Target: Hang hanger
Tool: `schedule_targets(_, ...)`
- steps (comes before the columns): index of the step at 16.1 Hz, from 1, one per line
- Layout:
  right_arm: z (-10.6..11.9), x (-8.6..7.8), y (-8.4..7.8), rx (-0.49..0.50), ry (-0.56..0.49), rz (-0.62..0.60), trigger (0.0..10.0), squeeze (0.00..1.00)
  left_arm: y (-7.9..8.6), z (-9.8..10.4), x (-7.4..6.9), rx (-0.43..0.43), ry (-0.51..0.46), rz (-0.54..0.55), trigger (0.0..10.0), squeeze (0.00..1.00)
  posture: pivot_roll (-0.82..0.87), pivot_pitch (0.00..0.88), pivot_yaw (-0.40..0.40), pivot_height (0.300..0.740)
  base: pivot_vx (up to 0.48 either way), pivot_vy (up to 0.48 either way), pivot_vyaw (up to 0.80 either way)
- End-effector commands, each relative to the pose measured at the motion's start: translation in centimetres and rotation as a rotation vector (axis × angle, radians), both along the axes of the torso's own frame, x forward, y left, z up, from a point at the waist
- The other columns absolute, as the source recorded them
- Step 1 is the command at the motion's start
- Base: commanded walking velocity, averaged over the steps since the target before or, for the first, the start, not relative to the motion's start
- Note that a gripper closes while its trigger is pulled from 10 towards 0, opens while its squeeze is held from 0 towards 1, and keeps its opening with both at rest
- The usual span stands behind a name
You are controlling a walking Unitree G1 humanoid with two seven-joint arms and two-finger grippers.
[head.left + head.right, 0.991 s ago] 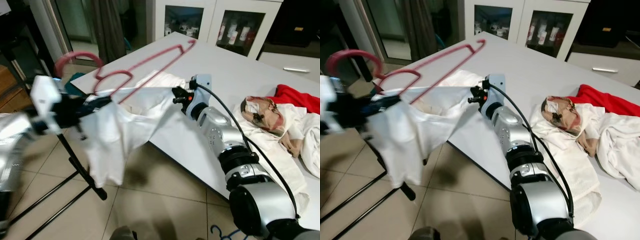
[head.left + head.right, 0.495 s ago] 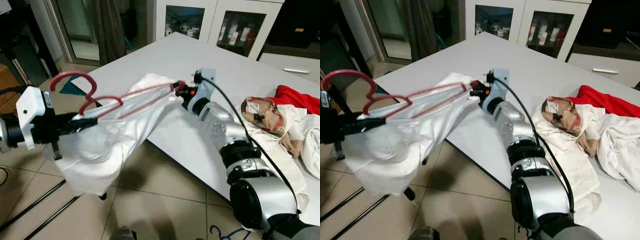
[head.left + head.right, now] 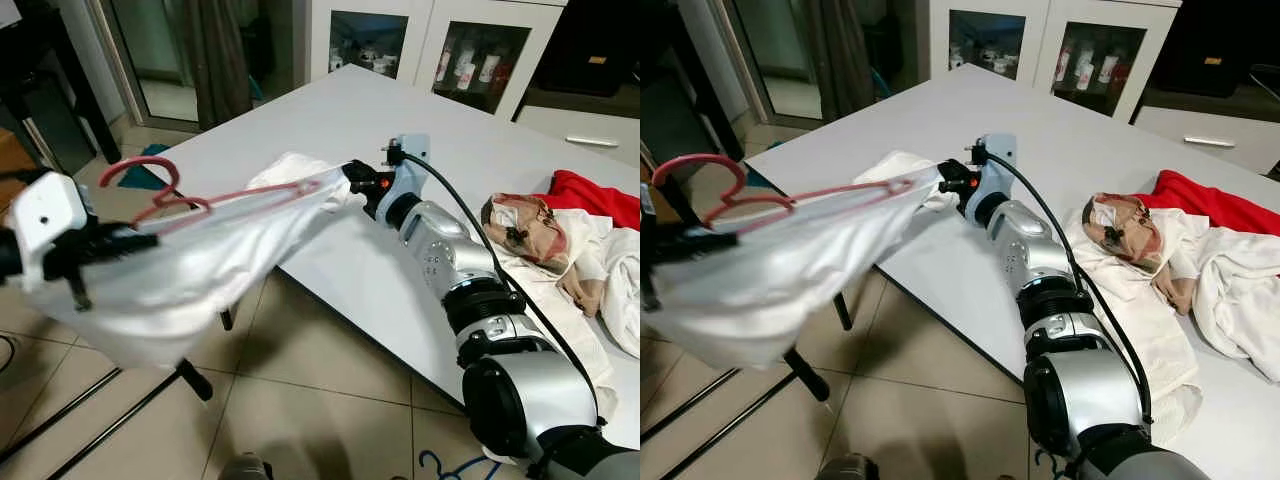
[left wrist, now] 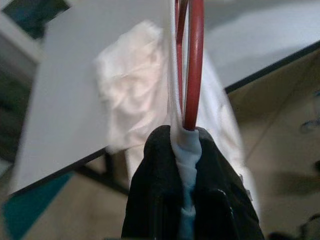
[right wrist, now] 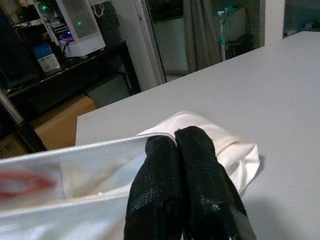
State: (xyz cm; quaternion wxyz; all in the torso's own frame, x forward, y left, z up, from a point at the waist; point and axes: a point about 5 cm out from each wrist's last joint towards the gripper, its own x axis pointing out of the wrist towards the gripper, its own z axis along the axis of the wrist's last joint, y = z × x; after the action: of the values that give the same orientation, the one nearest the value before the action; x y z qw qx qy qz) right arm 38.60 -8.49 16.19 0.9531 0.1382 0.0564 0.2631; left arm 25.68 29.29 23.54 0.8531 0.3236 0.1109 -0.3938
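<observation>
Hanger [image 3: 200, 200] now lower and flatter, both grippers [image 4: 187, 150] [image 5: 182, 165] still pinching the garment [image 3: 190, 280]

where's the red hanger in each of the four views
Left eye view: red hanger at left, its hook raised beside the left gripper.
Right eye view: at far left, over the white garment.
Left wrist view: red wire rising from the fingers.
Right wrist view: blurred red patch at the edge.
Shared landmark: white table.
</observation>
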Motion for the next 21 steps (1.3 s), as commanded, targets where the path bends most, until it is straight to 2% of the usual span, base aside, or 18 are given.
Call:
schedule_targets(1,0.7,0.2,-0.8,-0.02,-0.045,-0.023,0.0,0.0,0.8,0.8,0.2,0.05,-0.043,0.041,0.0,0.0,0.07,0.0,0.005,0.74,0.0,0.0,0.0)
schedule_targets(3,0.7,0.0,-0.4,-0.051,-0.064,0.001,0.0,0.0,0.3,1.4,0.7,0.021,-0.103,0.034,0.0,0.0,0.07,0.0,0.003,0.74,0.0,0.0,0.0)
schedule_targets(4,0.8,-0.1,-0.2,-0.058,-0.072,0.01,0.0,0.0,-0.1,1.4,0.8,0.024,-0.1,0.017,0.0,0.0,0.07,0.0,0.003,0.74,0.0,0.0,0.0)
schedule_targets(6,1.4,-0.1,0.0,-0.069,-0.1,0.018,0.0,0.0,-0.3,0.8,0.8,0.056,-0.054,0.002,0.0,0.0,0.07,0.0,0.005,0.74,0.0,0.0,0.0)
schedule_targets(7,2.4,0.0,0.1,-0.076,-0.141,0.019,0.0,0.0,-0.2,-0.5,0.6,0.101,0.036,-0.009,0.0,0.0,0.07,0.0,0.008,0.74,0.0,0.0,0.0)
schedule_targets(9,3.3,0.2,-0.1,-0.079,-0.167,-0.017,0.0,0.0,-0.4,-1.6,0.4,0.103,0.114,-0.027,0.0,0.0,0.06,0.0,0.01,0.74,0.0,0.0,0.0)
schedule_targets(11,3.8,0.4,-0.5,-0.081,-0.176,-0.054,0.0,0.0,-0.4,-2.2,0.5,0.101,0.137,-0.021,0.0,0.0,0.06,0.0,0.013,0.74,0.0,0.0,0.0)
schedule_targets(12,4.3,0.3,-0.3,-0.08,-0.195,-0.046,0.0,0.0,-0.3,-2.3,0.9,0.115,0.112,0.004,0.0,0.0,0.06,0.0,0.014,0.74,0.0,0.0,0.0)
schedule_targets(13,5.2,-0.2,0.4,-0.07,-0.231,-0.001,0.0,0.0,-0.2,-1.7,2.1,0.112,0.006,0.063,0.0,0.0,0.06,0.0,0.014,0.74,0.0,0.0,0.0)
schedule_targets(14,5.5,-0.5,0.7,-0.066,-0.241,0.015,0.0,0.0,-0.3,-1.4,2.6,0.106,-0.037,0.087,0.0,0.0,0.07,0.0,0.014,0.74,0.0,0.0,0.0)
schedule_targets(15,5.8,-1.2,1.7,-0.06,-0.262,0.055,0.0,0.0,-0.6,-1.0,3.3,0.062,-0.078,0.133,0.0,0.0,0.07,0.0,0.014,0.74,0.0,0.0,0.0)
schedule_targets(18,6.5,-2.5,3.6,-0.03,-0.291,0.123,0.0,0.0,-2.0,-0.9,4.6,0.013,-0.14,0.18,0.0,0.0,0.07,0.0,0.017,0.74,0.0,0.0,0.0)
schedule_targets(21,5.3,-4.3,5.6,-0.049,-0.279,0.205,0.0,0.0,-4.1,-1.2,5.6,-0.084,-0.173,0.163,0.0,0.0,0.07,0.0,0.014,0.74,0.0,0.0,0.0)
